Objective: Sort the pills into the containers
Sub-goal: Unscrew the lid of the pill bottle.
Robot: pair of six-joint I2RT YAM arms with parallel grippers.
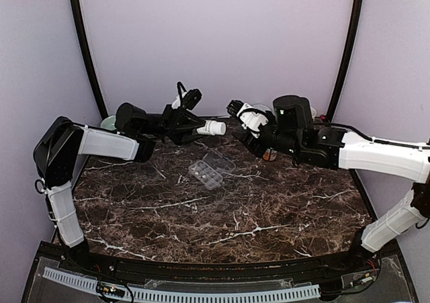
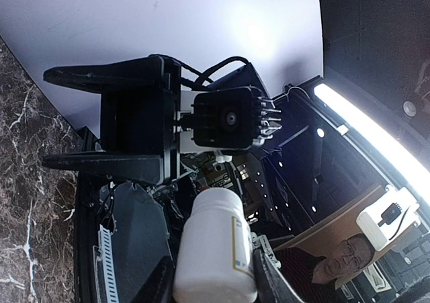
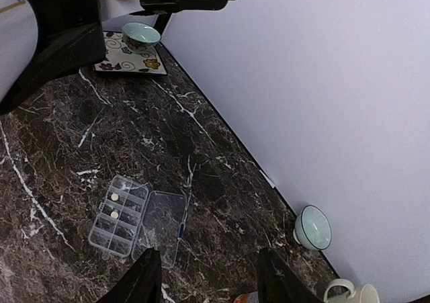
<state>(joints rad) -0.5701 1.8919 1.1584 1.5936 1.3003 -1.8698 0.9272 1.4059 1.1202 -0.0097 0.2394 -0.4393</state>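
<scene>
The clear organiser box (image 1: 205, 175) lies open mid-table, its lid (image 1: 220, 160) flat beside it. In the right wrist view the box (image 3: 118, 217) holds two pale pills (image 3: 114, 197) in separate compartments, and its lid (image 3: 160, 226) is empty. My left gripper (image 1: 196, 125) is shut on a small white bottle (image 1: 214, 127) and holds it on its side above the table's far part. The bottle (image 2: 215, 249) sits between the left gripper's (image 2: 215, 279) fingers. My right gripper (image 1: 235, 107) is open and empty, raised, facing the bottle; its fingers (image 3: 144, 279) frame the table below.
An amber bottle (image 1: 270, 155) stands half hidden under my right arm. A teal bowl (image 1: 109, 121) sits on a patterned mat (image 3: 107, 60) at the far left. A second bowl (image 3: 312, 226) and a cream mug (image 3: 353, 294) stand by the back wall on the right.
</scene>
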